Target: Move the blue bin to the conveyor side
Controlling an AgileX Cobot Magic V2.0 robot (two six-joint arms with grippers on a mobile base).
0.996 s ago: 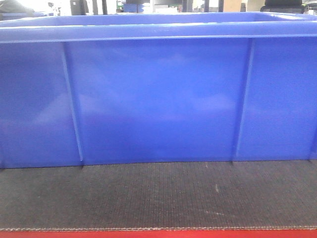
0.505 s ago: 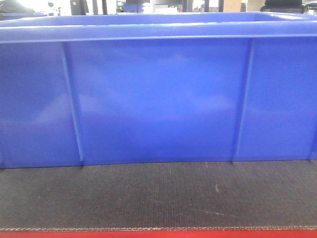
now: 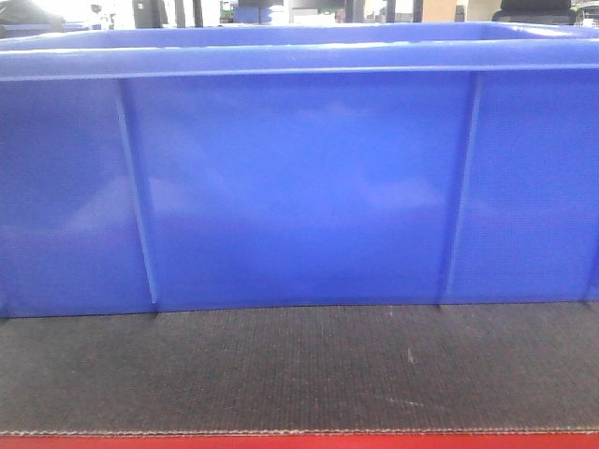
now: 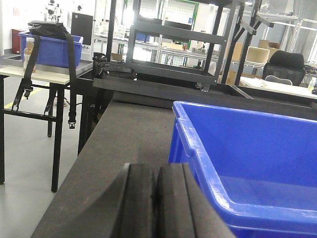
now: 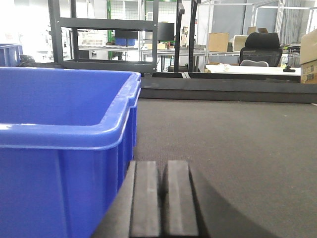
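Sits on the conveyor [image 3: 299,374], the blue bin [image 3: 299,187], its ribbed long wall filling the front view, a strip of bare belt and the red edge strip [image 3: 299,441] below it. Looks like the approach step: one arm at each short end, nothing gripped yet. Calls next, most likely, for pressing in against both end walls together and sliding the bin toward the belt's edge, evenly, so as not to twist it.

Shows no arm at all, the front view. Gives only from the wrists: left gripper [image 4: 156,198] pinched closed on nothing, just beside the bin's left end [image 4: 247,163]; right gripper [image 5: 162,198] likewise closed and empty, near the bin's right end [image 5: 64,148]. Reveals too an apparently empty interior and open belt on both sides.
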